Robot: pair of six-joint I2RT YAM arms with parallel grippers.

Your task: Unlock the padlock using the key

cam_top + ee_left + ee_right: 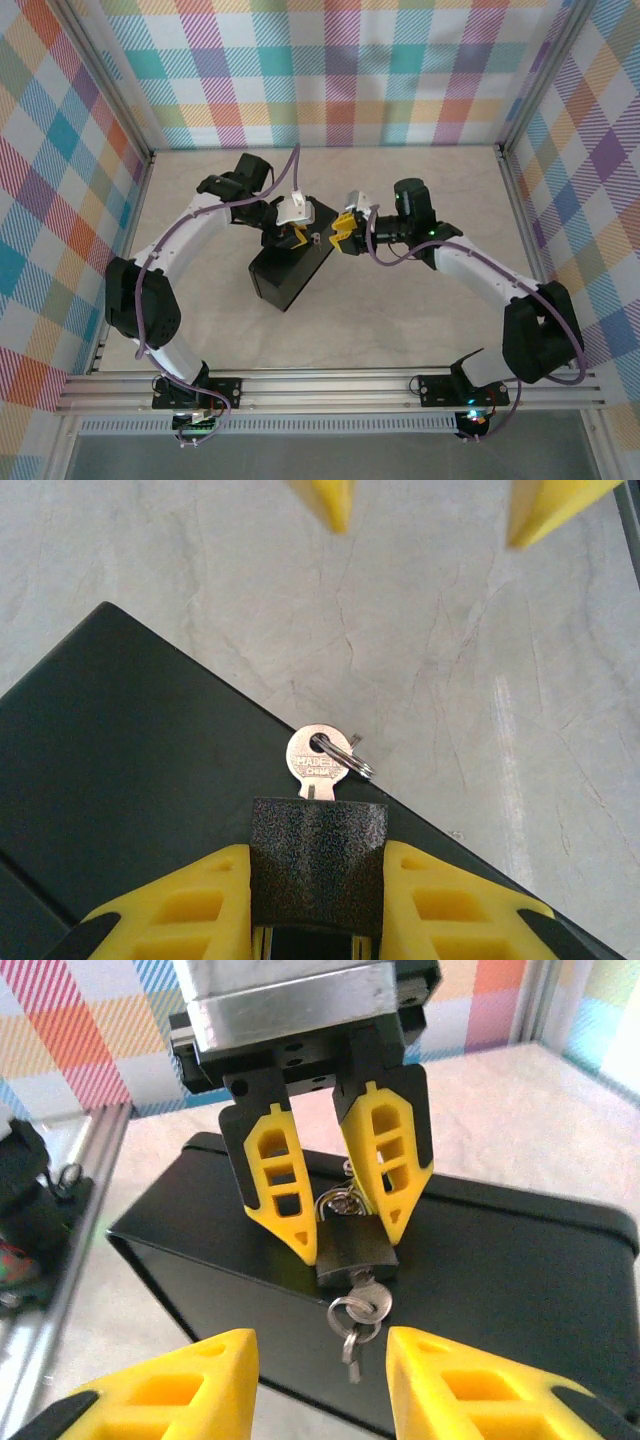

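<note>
The dark grey padlock is clamped between the yellow fingers of my left gripper, which is shut on its body above the black box. The silvery key sticks out of the padlock's keyhole, a small ring through its head. In the right wrist view the padlock hangs in the left gripper, with the key pointing at me and a second small piece dangling from its ring. My right gripper stands open just short of the key, touching nothing.
The black box lies in the middle of the pale marble-look table, under both grippers. Checked fabric walls and aluminium frame rails close in the table on the sides and back.
</note>
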